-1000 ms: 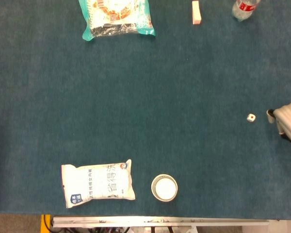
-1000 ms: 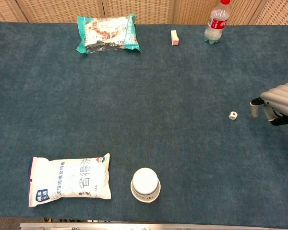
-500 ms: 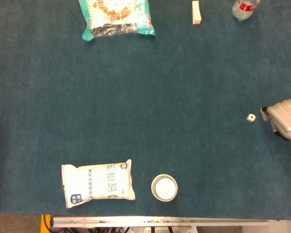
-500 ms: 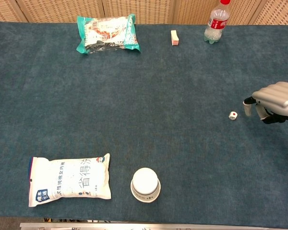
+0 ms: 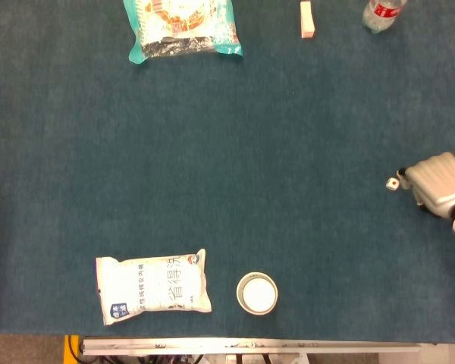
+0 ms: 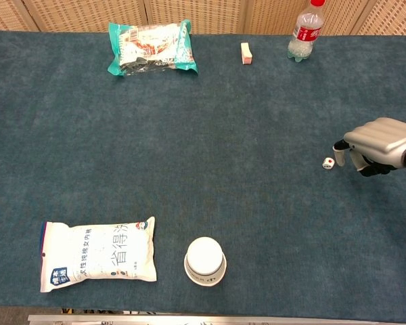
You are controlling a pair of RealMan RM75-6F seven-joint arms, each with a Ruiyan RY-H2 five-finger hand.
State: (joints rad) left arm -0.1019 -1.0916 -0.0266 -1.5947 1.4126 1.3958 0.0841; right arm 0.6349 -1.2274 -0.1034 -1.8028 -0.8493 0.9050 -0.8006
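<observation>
The die (image 6: 329,162) lies on the blue-carpeted desk (image 6: 257,135) at the right side, well apart from everything else, a red pip showing on its top face. The right hand (image 6: 375,145) has its fingertips just beside the die on its right, so close that contact cannot be told; it holds nothing, its fingers curved downward and partly apart, the thumb side hidden beneath. The head view shows the same: the right hand (image 5: 436,186) just right of the die (image 5: 392,183).

This looks like the reach to the die, with the grasp not yet made. The next move likely calls for a fine pinch: fingertips set on either side of so small a thing, lowered to the carpet without knocking it away.

The left hand is not seen in either view. Far off stand a plastic bottle (image 6: 306,30), a small pink block (image 6: 245,53) and a teal snack bag (image 6: 151,47); near the front lie a white packet (image 6: 98,254) and an upright white bottle (image 6: 205,260).
</observation>
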